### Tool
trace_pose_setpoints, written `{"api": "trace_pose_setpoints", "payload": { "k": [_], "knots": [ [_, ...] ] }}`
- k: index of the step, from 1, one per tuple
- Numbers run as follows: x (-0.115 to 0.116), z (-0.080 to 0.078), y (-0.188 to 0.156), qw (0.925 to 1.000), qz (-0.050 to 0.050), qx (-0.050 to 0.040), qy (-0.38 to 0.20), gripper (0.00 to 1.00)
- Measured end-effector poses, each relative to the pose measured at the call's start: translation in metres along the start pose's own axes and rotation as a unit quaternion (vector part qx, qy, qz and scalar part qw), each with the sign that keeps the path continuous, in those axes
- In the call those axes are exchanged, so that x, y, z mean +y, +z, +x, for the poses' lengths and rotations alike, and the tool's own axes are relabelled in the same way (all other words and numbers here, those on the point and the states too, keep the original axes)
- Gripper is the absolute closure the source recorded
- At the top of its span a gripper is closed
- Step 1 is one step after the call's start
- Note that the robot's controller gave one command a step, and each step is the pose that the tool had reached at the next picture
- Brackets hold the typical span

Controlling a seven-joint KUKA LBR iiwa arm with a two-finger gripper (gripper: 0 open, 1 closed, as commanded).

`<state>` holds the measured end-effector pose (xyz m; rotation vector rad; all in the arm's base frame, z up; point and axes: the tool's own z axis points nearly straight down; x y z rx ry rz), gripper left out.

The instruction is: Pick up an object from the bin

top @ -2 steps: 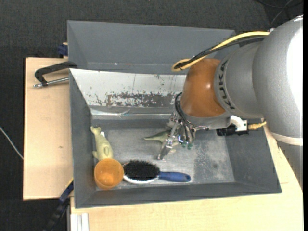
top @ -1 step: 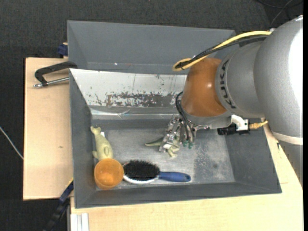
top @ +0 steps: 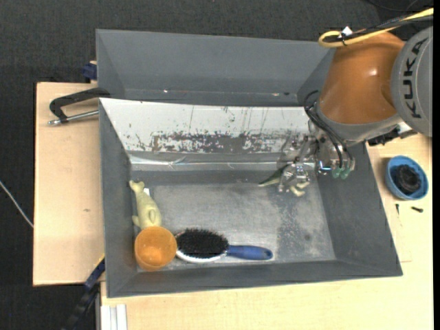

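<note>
A black hairbrush point(top: 202, 245) with a blue handle lay along the bin's point(top: 206, 133) front wall, just beside an orange cup point(top: 155, 247). Light and stiff, I judged; its handle suits gripping. My fingers point(top: 298, 177) hung well apart, back right; spread or pressed together, I couldn't tell.

Three loose things lie close together in the near left corner of the bin point(top: 227, 67). A pale yellow toy figure point(top: 143, 208) lies by the left wall, its length running from far to near. At its near end, touching it or just short of touching, sits an orange cup point(top: 155, 247), which shows as a round shape from above. Right of the cup a hairbrush point(top: 220, 248) lies along the near wall. Its oval head, black bristles in a white rim, is just beside the cup, and its blue handle points right.
</note>
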<state>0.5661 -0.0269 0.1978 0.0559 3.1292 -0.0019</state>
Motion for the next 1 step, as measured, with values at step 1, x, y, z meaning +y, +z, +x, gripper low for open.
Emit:
{"api": "trace_pose_setpoints", "payload": {
  "k": [1],
  "knots": [
    [-0.0505,0.0433,-0.0469,0.9941,0.000,0.0021,-0.108,1.00]
  ]
}}
